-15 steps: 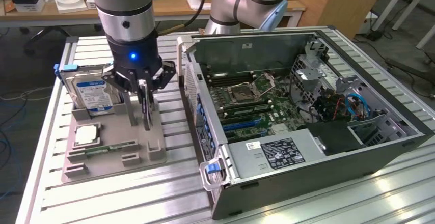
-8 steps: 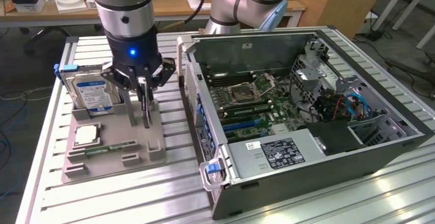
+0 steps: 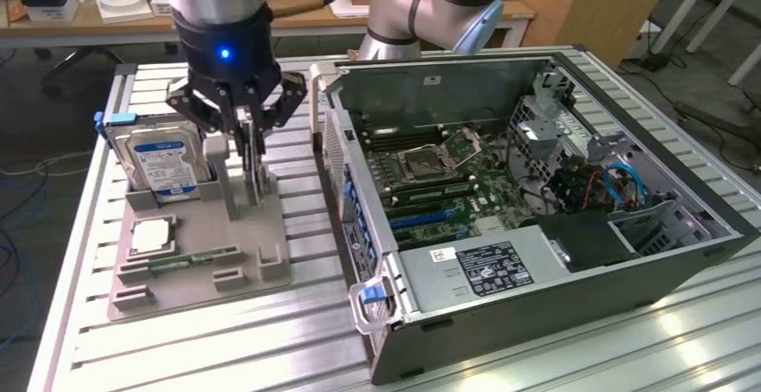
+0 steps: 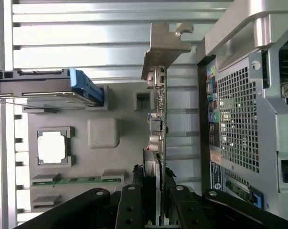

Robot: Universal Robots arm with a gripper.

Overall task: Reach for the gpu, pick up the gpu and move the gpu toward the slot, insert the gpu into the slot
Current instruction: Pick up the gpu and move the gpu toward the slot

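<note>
Looking down the exterior view, I see the silver-and-black robot arm (image 3: 220,9) standing nearly vertical over the grey plastic parts holder (image 3: 202,232), wrist pointing straight down, with the black multi-link gripper (image 3: 246,142) lowered onto the gpu (image 3: 253,183), a thin dark circuit card standing on its edge. In the wrist view the gripper (image 4: 153,186) has its jaws clenched on the gpu (image 4: 161,119), one finger against each face, near the end opposite the silver metal bracket (image 4: 164,47). The card's faces are vertical and its long axis runs level, parallel to the perforated rear panel of the open dark-grey computer case (image 3: 535,169), the bracket end pointing away from the gripper. The gpu is above the holder, between the case and the blue-labelled silver hard drive (image 3: 167,165); whether its lower edge sits in the holder or clear of it I cannot tell.
</note>
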